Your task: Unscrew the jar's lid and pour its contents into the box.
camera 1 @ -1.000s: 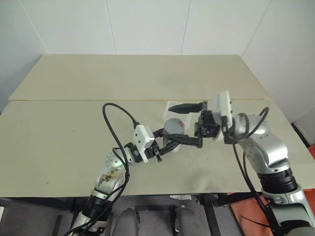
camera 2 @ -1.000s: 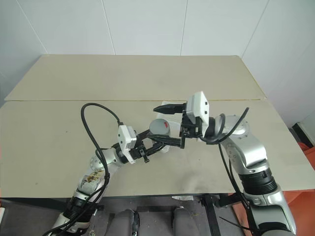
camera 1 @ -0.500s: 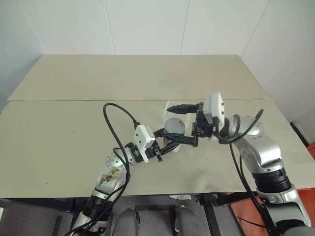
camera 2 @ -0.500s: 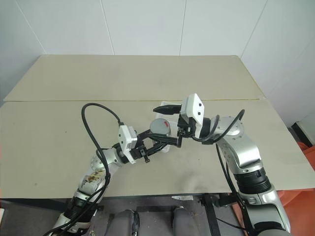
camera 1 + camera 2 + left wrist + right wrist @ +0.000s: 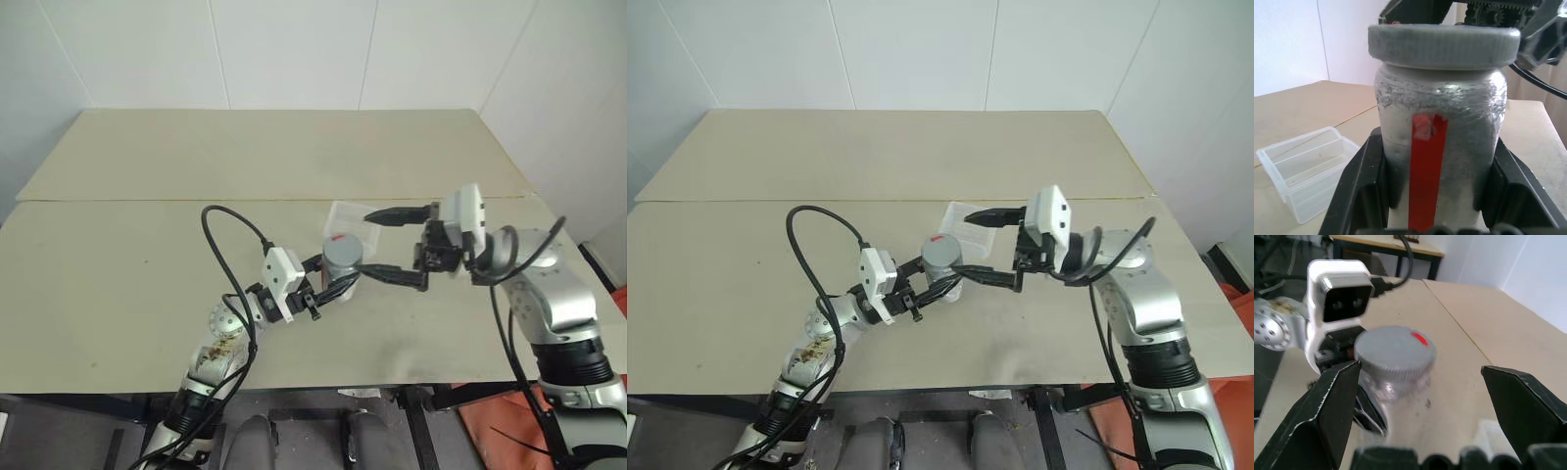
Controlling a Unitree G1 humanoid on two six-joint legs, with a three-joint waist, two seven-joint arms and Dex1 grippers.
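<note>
Our left gripper (image 5: 338,284) clamped the jar (image 5: 1439,156) above the table (image 5: 118,264), its grey lid (image 5: 343,251) on and the red stripe toward the wrist. Our right gripper (image 5: 380,243) stood spread wide just beside the lid, one finger against its edge. The clear box (image 5: 965,223) lay behind the jar.

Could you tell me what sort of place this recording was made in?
Probably a robot test room or lab: a plain beige table against bare white walls, with just a jar and a clear plastic box laid out.
</note>
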